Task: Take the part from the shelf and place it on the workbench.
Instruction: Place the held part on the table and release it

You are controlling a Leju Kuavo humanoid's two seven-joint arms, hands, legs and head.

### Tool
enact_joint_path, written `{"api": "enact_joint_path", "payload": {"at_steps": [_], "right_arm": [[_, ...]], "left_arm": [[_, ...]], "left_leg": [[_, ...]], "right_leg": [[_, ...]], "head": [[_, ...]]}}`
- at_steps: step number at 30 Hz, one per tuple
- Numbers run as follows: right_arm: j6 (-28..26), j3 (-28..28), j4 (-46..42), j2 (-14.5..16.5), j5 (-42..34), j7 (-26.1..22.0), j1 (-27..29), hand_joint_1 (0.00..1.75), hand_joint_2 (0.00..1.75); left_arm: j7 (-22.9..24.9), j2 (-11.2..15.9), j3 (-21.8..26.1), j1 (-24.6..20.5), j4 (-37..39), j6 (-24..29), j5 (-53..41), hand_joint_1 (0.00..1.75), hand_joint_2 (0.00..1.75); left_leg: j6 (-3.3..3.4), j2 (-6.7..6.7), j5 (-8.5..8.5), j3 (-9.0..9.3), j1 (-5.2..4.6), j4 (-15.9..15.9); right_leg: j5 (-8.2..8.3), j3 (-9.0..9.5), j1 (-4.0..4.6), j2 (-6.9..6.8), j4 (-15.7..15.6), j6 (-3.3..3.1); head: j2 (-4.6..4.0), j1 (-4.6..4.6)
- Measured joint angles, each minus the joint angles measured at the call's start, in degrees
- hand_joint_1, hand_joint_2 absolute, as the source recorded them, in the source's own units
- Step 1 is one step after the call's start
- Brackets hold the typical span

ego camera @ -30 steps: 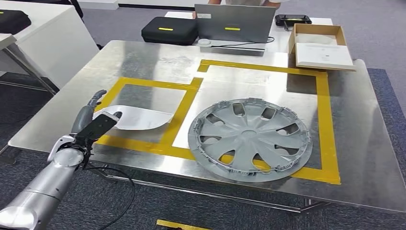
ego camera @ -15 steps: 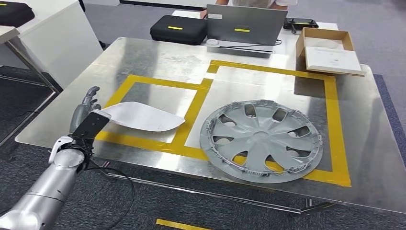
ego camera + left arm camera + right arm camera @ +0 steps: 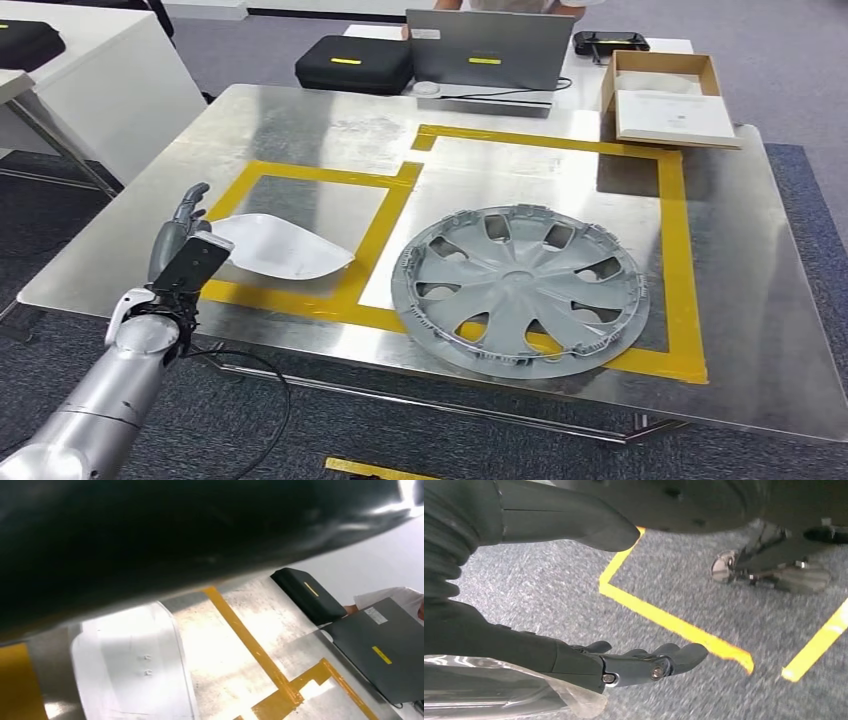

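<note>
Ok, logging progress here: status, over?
Left hand grips white part over the workbench. Right hand empty, fingers apart. Hubcap beside part, not touching.

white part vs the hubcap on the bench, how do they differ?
The white part is a plain, smooth, leaf-shaped shell; the hubcap is a round grey disc with spoke openings. The part is held above the smaller taped box, at the left hand; the hubcap lies in the larger box, overlapping its near tape, with no hand close. The part looks smaller than the hubcap. Only the hubcap rests on the metal workbench.
</note>
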Motion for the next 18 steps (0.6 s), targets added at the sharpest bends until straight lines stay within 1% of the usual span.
{"api": "enact_joint_path", "payload": {"at_steps": [1,2,3,4,5,6,8,9,10,11,12,14,15,16,17,18], "right_arm": [[0.0,0.0,0.0,0.0,0.0,0.0,0.0,0.0,1.75],[0.0,0.0,0.0,0.0,0.0,0.0,0.0,0.0,1.75],[0.1,0.0,0.0,0.0,0.0,0.0,0.0,0.0,1.75],[0.1,0.0,0.0,0.0,0.0,0.0,0.0,0.0,1.75],[0.1,0.0,0.0,0.0,0.0,0.0,-0.1,0.0,1.75],[0.1,0.0,0.0,0.0,0.0,0.0,-0.1,0.0,1.75],[0.1,0.0,0.0,0.0,0.0,0.0,-0.1,0.0,1.75],[0.1,0.0,0.0,0.0,0.0,0.0,-0.1,0.0,1.75],[0.1,0.0,0.0,0.0,0.0,0.0,-0.1,0.0,1.75],[0.1,0.0,0.0,0.0,0.0,0.0,-0.1,0.0,1.75],[0.0,0.0,0.0,0.0,0.0,0.0,-0.1,0.0,1.75],[0.0,0.0,0.0,0.0,0.0,0.0,0.0,0.0,1.75],[0.0,0.0,0.0,0.0,0.0,0.0,0.0,0.0,1.75],[-0.1,0.0,0.0,0.0,0.0,0.0,0.0,0.0,1.75],[0.0,0.0,0.0,0.0,0.0,0.0,0.0,0.0,1.75],[0.0,0.0,0.0,0.0,0.0,0.0,0.0,0.0,1.75]], "left_arm": [[0.0,0.0,0.0,0.1,0.0,0.0,0.0,0.0,0.0],[0.0,0.0,0.0,0.1,0.0,0.0,0.0,0.0,0.0],[0.0,0.0,0.0,0.1,0.0,0.0,0.0,0.0,0.0],[0.0,0.0,0.0,0.0,0.0,0.0,0.0,0.0,0.0],[0.0,0.0,0.0,0.0,0.0,0.0,0.0,0.0,0.0],[0.0,0.0,0.0,-0.1,0.0,0.0,0.0,0.0,0.0],[0.0,0.0,0.0,-0.1,-0.1,0.0,0.0,0.0,0.0],[0.0,0.0,0.0,0.0,-0.1,0.0,0.0,0.0,0.0],[0.0,0.0,0.1,-0.1,-0.1,0.0,0.0,0.0,0.0],[0.0,-0.1,0.1,-0.1,-0.2,0.0,0.0,0.0,0.0],[0.0,-0.1,0.1,-0.1,-0.3,0.0,0.0,0.0,0.0],[-0.1,-0.1,0.1,-0.1,-0.3,0.0,0.0,0.0,0.0],[-0.1,-0.1,0.1,0.0,-0.3,0.0,0.0,0.0,0.0],[-0.1,-0.2,0.1,0.0,-0.3,0.0,0.0,0.0,0.0],[-0.1,-0.2,0.1,0.1,-0.3,0.0,0.0,0.0,0.0],[-0.1,-0.2,0.1,0.1,-0.3,0.0,0.0,0.0,0.0]], "left_leg": [[0.05,0.0,0.81,0.22,0.0,-0.5],[0.17,0.0,2.4,1.37,0.0,-2.9],[0.34,0.0,4.27,3.08,0.0,-6.5],[0.55,0.01,5.73,4.95,-0.06,-10.4],[0.75,0.0,6.94,6.64,-0.15,-14.0],[0.91,-0.02,7.43,7.63,-0.25,-16.3],[1.27,-0.07,7.3,7.81,-0.43,-17.2],[1.6,-0.05,7.43,7.81,-0.33,-17.4],[1.96,-0.02,7.57,7.87,-0.22,-17.5],[2.3,0.01,7.72,7.92,-0.08,-17.7],[2.55,0.05,7.82,7.95,0.03,-17.9],[2.75,0.07,7.82,7.86,0.0,-17.8],[2.78,0.08,7.81,7.84,-0.01,-17.8],[2.79,0.07,7.8,7.84,0.0,-17.8],[2.75,0.05,7.77,7.86,0.01,-17.8],[2.68,0.03,7.71,7.89,0.04,-17.7]], "right_leg": [[0.0,0.02,0.01,0.01,0.0,0.0],[-0.01,0.08,0.01,0.02,0.0,0.02],[-0.04,0.16,0.01,0.03,0.0,0.07],[-0.1,0.22,0.06,0.04,0.1,0.17],[-0.16,0.18,0.15,0.05,0.1,0.35],[-0.2,0.07,0.22,0.06,0.2,0.6],[-0.16,-0.14,0.26,0.04,0.2,1.22],[-0.24,-0.28,0.19,0.02,0.2,1.54],[-0.67,-0.56,0.16,0.01,0.6,1.82],[-1.65,-1.28,0.13,0.01,2.0,2.06],[-3.3,-2.7,0.06,0.01,4.9,2.25],[-6.96,-6.45,-0.03,0.01,12.9,2.55],[-7.97,-8.04,-0.06,0.02,16.2,2.68],[-7.8,-8.65,-0.06,0.01,17.3,2.77],[-6.54,-8.2,-0.09,0.0,16.2,2.82],[-4.45,-6.61,-0.15,-0.03,12.8,2.81]], "head": [[0.0,-0.01],[0.0,-0.02],[0.0,-0.02],[-0.01,0.01],[-0.01,0.02],[-0.01,0.04],[0.0,0.07],[0.0,0.07],[0.0,0.12],[0.0,0.24],[-0.01,0.3],[-0.02,0.45],[-0.02,0.43],[-0.02,0.46],[-0.01,0.46],[-0.01,0.46]]}}
